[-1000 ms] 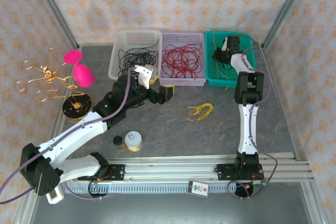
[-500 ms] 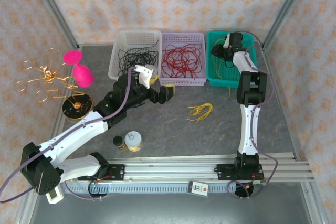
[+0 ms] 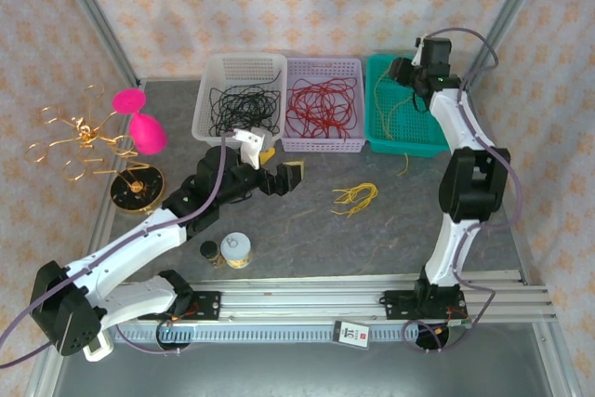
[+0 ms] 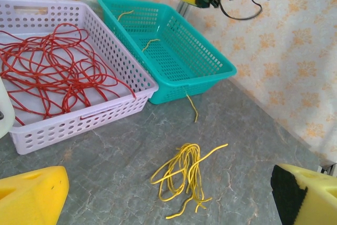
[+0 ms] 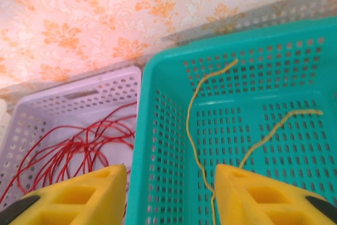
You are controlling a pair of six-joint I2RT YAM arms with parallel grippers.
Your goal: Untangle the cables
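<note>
The cables [image 3: 355, 197] lie flat on the grey table [image 3: 372, 239], a small loose bundle of thin yellow strands, looped long and narrow with several ends splaying out. From the left wrist [image 4: 185, 175] the loops overlap and cross one another near the middle. In the top view the bundle sits at 5 o'clock from the lilac basket [image 3: 323, 143] and at 3 o'clock from the left gripper [image 3: 279, 174], apart from both.

The left gripper's [image 4: 168, 183] yellow fingers [image 4: 31, 191] stand wide apart with nothing between them, high over the table and facing the bundle.

The right gripper [image 3: 409, 72] hangs over the teal basket [image 3: 402, 148] at 1 o'clock on the table. Its fingers [image 5: 79, 193] are spread and empty. Below them two single yellow strands [image 5: 192, 125] lie on the basket floor. One more strand [image 4: 192, 108] droops over the teal basket's near rim onto the table.

The lilac basket holds red wires [image 3: 321, 104]. The white basket [image 3: 206, 123], at 9 o'clock from it, holds black wires [image 3: 244, 101].
</note>
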